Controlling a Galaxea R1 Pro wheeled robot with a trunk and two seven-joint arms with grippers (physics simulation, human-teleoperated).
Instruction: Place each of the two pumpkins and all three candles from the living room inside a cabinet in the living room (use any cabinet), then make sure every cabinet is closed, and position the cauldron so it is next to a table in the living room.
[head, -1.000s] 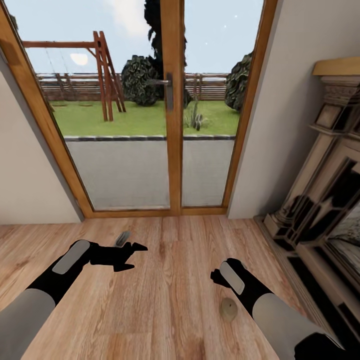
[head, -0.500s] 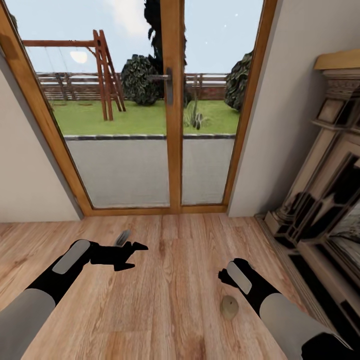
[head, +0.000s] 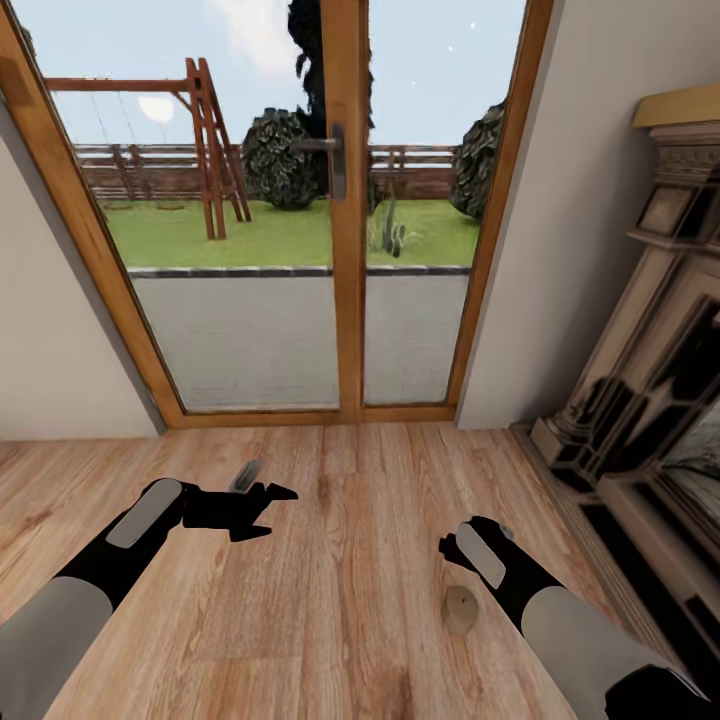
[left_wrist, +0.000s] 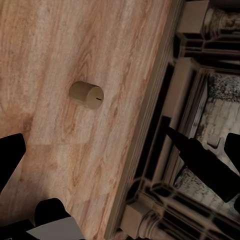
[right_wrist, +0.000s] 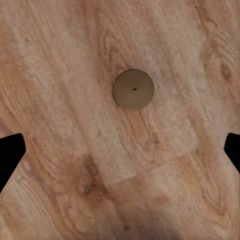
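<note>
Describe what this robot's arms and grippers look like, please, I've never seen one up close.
Each arm has a smooth light-grey forearm shell that runs into a matte black wrist section bearing an elongated grey oval panel. The left gripper is black with slim, pointed fingers, and a small grey tab sits beside it. The right gripper shows black fingertips at the edges of its wrist view. No cables or lettering are visible.

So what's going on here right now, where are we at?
The right gripper hangs open above a candle standing on the wood floor, looking straight down on it, with nothing grasped yet. The left gripper is open and empty, held out over the floor. The fireplace is at the robot's right, glass doors ahead.
</note>
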